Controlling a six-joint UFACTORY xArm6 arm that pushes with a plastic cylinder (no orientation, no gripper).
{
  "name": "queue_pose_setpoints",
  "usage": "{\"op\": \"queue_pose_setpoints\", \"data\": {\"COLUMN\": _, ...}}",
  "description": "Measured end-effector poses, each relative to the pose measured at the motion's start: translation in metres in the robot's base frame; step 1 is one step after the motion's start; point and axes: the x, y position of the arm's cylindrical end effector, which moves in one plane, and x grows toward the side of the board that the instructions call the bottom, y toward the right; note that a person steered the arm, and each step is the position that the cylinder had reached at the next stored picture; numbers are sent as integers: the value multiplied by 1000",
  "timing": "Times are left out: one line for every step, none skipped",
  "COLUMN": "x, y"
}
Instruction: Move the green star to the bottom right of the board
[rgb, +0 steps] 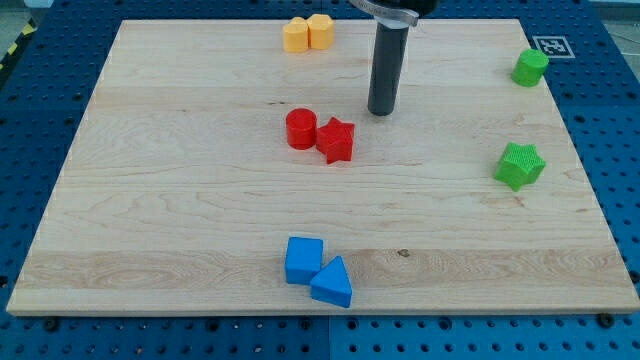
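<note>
The green star (520, 165) lies near the board's right edge, about mid-height. My tip (381, 111) rests on the board in the upper middle, well to the left of the star and above it. The tip is just up and right of the red star (337, 140), not touching any block. The rod rises from the tip to the view's top.
A green cylinder (531, 68) sits at the top right. Two yellow blocks (308, 33) touch at the top centre. A red cylinder (301, 129) touches the red star. A blue cube (304, 259) and blue triangle (333, 283) sit at bottom centre on the wooden board (150, 200).
</note>
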Motion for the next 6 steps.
{"op": "queue_pose_setpoints", "data": {"x": 5, "y": 37}}
{"op": "queue_pose_setpoints", "data": {"x": 15, "y": 83}}
{"op": "queue_pose_setpoints", "data": {"x": 44, "y": 117}}
{"op": "queue_pose_setpoints", "data": {"x": 62, "y": 137}}
{"op": "queue_pose_setpoints", "data": {"x": 81, "y": 148}}
{"op": "queue_pose_setpoints", "data": {"x": 108, "y": 151}}
